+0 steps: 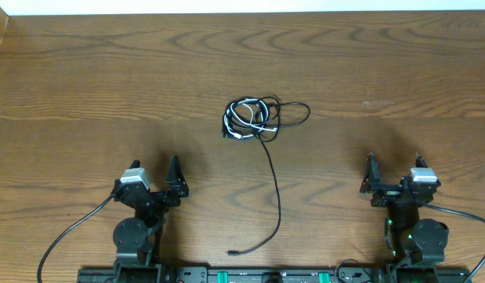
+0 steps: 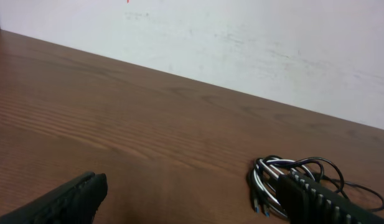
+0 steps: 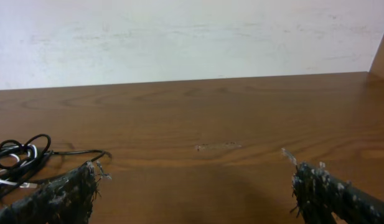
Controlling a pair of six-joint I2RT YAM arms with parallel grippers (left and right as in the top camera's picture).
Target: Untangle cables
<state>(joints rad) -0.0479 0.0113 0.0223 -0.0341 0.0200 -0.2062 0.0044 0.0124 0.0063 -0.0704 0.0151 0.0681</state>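
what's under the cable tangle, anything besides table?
Only the bare wooden table shows around the cable tangle and through its loops. A white cord is woven inside it. Where strands overlap, whatever lies beneath them is covered.

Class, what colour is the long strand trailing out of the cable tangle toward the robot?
The strand is black, clearest in the overhead view.
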